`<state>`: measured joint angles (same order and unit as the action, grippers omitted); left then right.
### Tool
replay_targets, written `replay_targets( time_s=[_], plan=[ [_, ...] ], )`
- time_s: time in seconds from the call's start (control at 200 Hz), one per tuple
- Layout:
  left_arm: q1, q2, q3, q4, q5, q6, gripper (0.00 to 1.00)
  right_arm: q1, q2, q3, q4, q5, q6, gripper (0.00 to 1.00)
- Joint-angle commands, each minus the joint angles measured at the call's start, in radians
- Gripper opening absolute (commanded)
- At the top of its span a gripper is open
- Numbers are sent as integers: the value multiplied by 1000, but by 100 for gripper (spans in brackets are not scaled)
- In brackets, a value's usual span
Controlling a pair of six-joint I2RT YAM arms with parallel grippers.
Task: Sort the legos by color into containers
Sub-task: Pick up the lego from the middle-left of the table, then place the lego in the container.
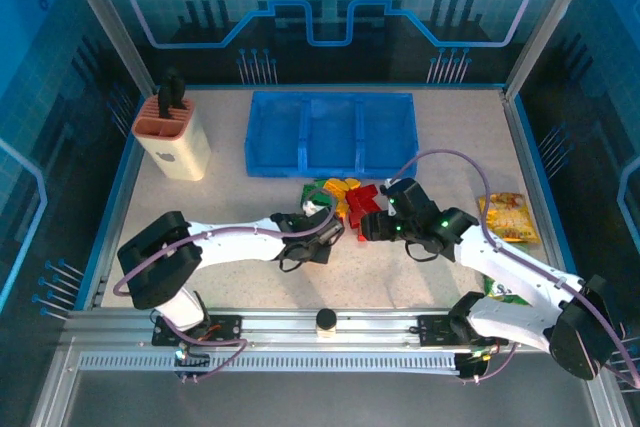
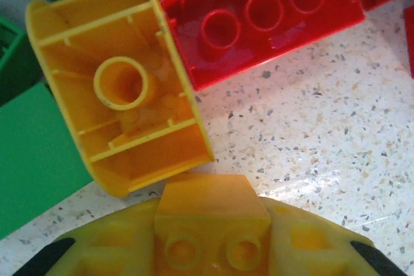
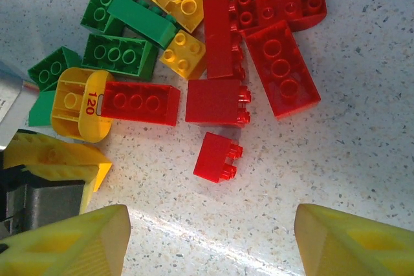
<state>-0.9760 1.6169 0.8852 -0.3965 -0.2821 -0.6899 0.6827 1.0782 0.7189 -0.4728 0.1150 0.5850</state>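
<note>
Reaching into the lego pile (image 1: 345, 197) at mid-table, both arms come from the near edge. L gripper (image 1: 320, 232) is at the pile's left side, fingers closed on what looks like a small yellow brick (image 2: 210, 214), studs toward the wrist cam. A hollow yellow piece (image 2: 123, 88) lies just beyond it.

R gripper (image 3: 213, 244) hangs w/ fingers (image 3: 77, 240) spread wide, nothing btwn them. Straight ahead of that gap, just clear of the pile, a lone red brick (image 3: 217, 156) lies on its side. It's short and blocky, tilted a little, studs pointing to view-right. R arm looks the nearer for it.

Tray (image 1: 300, 137) sits beyond the pile on the far side, no bricks visible in its bins, so sorting seems barely begun.
</note>
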Motion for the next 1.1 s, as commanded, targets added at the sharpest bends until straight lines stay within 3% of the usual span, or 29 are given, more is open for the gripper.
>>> replay_targets(
  time_s=[0.0, 0.215, 0.3, 0.45, 0.545, 0.68, 0.931, 1.096],
  plan=[
    [-15, -25, 22, -73, -58, -16, 22, 15, -18, -14, 18, -6, 18, 68],
    [35, -258, -14, -78, -71, 4, 21, 15, -54, -20, -28, 38, 19, 69],
    [141, -362, -20, -74, -31, 37, 21, 15, -63, -41, -13, 46, 25, 69],
    [421, -425, 5, -23, 112, 110, 22, 16, -45, -43, -2, 17, 40, 69],
    [546, -340, 90, -19, 155, 156, 22, 17, -35, -51, 17, 3, 41, 69],
    [656, -151, 253, -20, 225, 185, 21, 21, -24, -46, 22, -10, 42, 68],
    [706, 218, 610, -123, 201, 250, 21, 28, -36, -49, 26, -17, 44, 68],
    [714, 354, 749, -178, 188, 278, 22, 31, -44, -51, 8, -15, 38, 68]
  ],
)
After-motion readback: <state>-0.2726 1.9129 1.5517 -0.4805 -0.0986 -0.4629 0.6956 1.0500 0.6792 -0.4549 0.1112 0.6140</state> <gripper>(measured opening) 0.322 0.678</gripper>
